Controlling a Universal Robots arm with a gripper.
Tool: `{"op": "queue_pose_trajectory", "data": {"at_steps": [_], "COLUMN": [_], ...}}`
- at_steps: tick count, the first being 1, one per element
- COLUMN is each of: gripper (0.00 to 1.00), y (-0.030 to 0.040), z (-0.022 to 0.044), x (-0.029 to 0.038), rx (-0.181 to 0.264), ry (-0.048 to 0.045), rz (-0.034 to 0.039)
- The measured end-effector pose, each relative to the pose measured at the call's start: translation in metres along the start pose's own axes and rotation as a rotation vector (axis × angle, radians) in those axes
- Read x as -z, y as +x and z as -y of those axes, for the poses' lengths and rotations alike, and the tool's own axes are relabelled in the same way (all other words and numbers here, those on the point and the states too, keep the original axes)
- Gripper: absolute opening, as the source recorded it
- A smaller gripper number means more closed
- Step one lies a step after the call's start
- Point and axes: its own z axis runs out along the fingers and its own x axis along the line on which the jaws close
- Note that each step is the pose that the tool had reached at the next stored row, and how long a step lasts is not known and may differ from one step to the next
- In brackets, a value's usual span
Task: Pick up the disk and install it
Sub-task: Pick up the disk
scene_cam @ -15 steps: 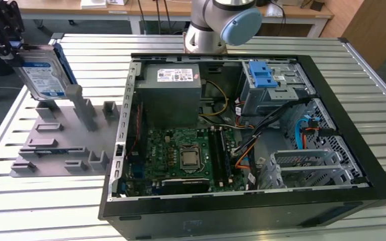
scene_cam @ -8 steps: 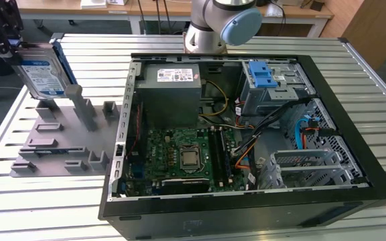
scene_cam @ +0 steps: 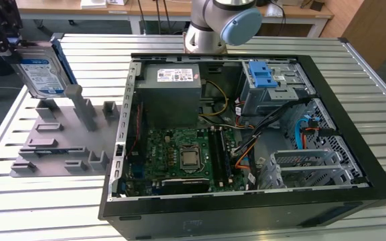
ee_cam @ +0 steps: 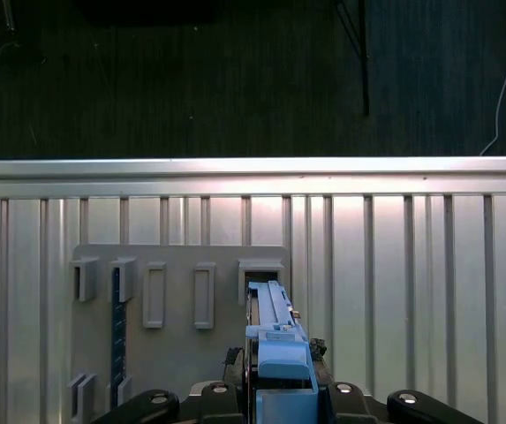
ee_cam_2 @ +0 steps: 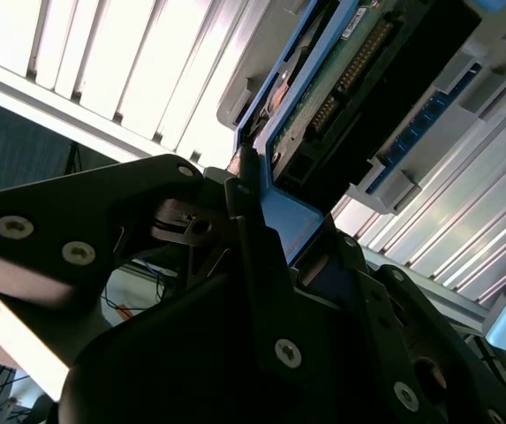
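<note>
Silver disk [scene_cam: 42, 75] in a blue frame, pinched at its upper end by the closed gripper [scene_cam: 6, 47], long axis upright below the fingers, over the grey slotted rack [scene_cam: 52, 143] at the exterior view's left, well apart from the open computer case [scene_cam: 357, 110].

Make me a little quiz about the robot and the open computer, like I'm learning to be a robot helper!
1. True or false: the gripper is shut on the disk.
2. Where is the disk?
A) Lying flat on the floor
B) Upright over the grey rack, beside the case
C) Inside the cage with the blue latch
3. Fill in: the frame around the disk is coloured ____.

Key: 1 true; 2 B; 3 blue.
</note>
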Motion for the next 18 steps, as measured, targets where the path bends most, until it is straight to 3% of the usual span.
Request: {"op": "queue_pose_trajectory", "data": {"at_steps": [18], "gripper": [0.36], "y": [-0.0006], "z": [-0.0002], "x": [0.0127], "rx": [0.000], "ry": [0.0001], "rz": [-0.0001]}}
